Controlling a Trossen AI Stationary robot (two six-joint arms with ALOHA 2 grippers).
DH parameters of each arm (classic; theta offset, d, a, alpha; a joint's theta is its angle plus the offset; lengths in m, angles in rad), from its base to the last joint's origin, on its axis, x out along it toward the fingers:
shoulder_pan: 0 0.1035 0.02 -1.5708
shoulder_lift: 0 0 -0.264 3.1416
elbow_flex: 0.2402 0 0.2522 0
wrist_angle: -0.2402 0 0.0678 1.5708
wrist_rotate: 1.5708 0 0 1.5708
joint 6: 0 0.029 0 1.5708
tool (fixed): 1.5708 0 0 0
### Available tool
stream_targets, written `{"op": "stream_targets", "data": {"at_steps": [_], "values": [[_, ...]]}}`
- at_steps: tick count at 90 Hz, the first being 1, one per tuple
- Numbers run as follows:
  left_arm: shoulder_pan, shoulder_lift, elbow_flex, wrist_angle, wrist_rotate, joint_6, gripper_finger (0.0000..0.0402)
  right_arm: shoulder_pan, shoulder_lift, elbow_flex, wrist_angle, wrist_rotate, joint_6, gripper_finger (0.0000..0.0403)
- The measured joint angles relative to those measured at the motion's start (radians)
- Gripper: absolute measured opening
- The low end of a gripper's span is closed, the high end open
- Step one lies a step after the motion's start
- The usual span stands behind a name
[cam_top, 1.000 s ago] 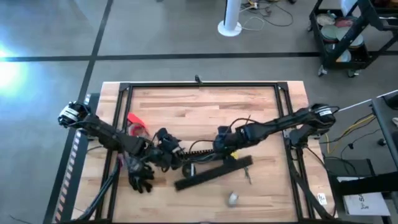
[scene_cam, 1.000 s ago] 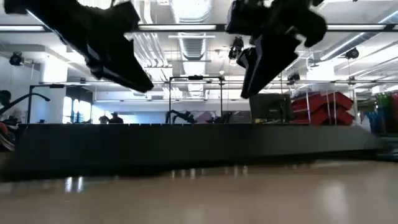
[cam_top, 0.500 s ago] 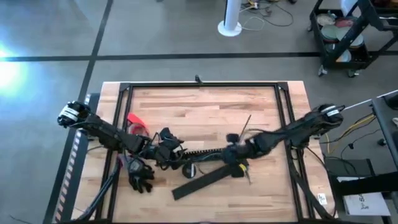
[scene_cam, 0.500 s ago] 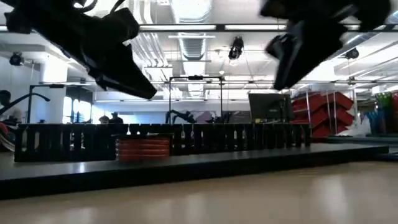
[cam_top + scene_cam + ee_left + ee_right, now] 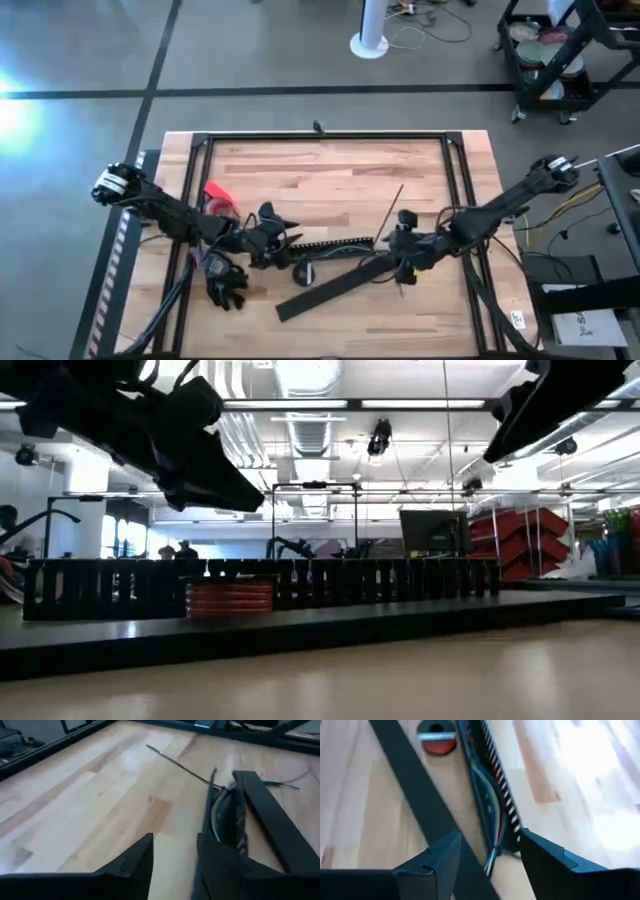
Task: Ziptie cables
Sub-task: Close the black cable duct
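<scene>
The thin black ziptie (image 5: pixel 394 205) lies on the wood, just beyond my right gripper (image 5: pixel 396 246). Thin coloured cables (image 5: pixel 489 795) run inside a black comb-toothed duct (image 5: pixel 335 243). My right gripper (image 5: pixel 490 834) is open and raised above the table. Its fingers stand either side of the duct's right end without touching it. My left gripper (image 5: pixel 285 238) is open just short of the duct's left end (image 5: pixel 211 805), also raised (image 5: pixel 225 485). The ziptie (image 5: pixel 180 764) shows past it.
A wide flat black bar (image 5: pixel 335 288) lies slanted near the duct. A red-and-black disc (image 5: pixel 436 740) sits between them. A red object (image 5: pixel 215 193) and a black tangle (image 5: pixel 226 285) lie at the left. A black frame (image 5: pixel 320 137) borders the table.
My right gripper has travelled from the table's middle toward its right edge and risen. It is now at the duct's right end. The flat bar's left end has swung toward the near edge, uncovering the duct in the low view.
</scene>
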Motion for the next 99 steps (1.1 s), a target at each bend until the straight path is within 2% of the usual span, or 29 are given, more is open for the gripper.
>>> {"op": "stream_targets", "data": {"at_steps": [16,39,45,55,64,71,79,85,99], "values": [[0.012,0.0,-0.002,0.001,0.007,-0.008,0.013,-0.01,-0.033,-0.057,-0.008,0.067,-0.017,0.0176],[0.027,0.0,-0.003,0.017,-0.034,0.021,0.0133,-0.009,-0.032,-0.099,0.027,0.042,0.031,0.0184],[0.034,0.0,-0.003,0.04,-0.043,0.042,0.0141,-0.01,-0.027,-0.131,0.086,0.025,0.01,0.0192],[0.035,-0.012,-0.003,0.069,-0.045,0.099,0.0156,-0.031,-0.006,-0.198,0.309,-0.004,-0.078,0.0208],[0.035,-0.037,-0.003,0.068,-0.045,0.147,0.0171,-0.082,0.034,-0.23,0.52,-0.094,-0.171,0.0226],[0.035,-0.055,-0.003,0.067,-0.036,0.164,0.0182,-0.132,0.079,-0.235,0.615,-0.207,-0.239,0.024],[0.034,-0.073,-0.003,0.058,0.028,0.167,0.019,-0.175,0.148,-0.227,0.737,-0.358,-0.313,0.0254],[0.026,-0.089,-0.003,0.057,0.085,0.159,0.0191,-0.187,0.211,-0.198,0.808,-0.432,-0.363,0.026],[-0.012,-0.121,-0.003,0.022,0.112,0.064,0.0183,-0.185,0.382,-0.073,0.808,-0.476,-0.484,0.0266]]}}
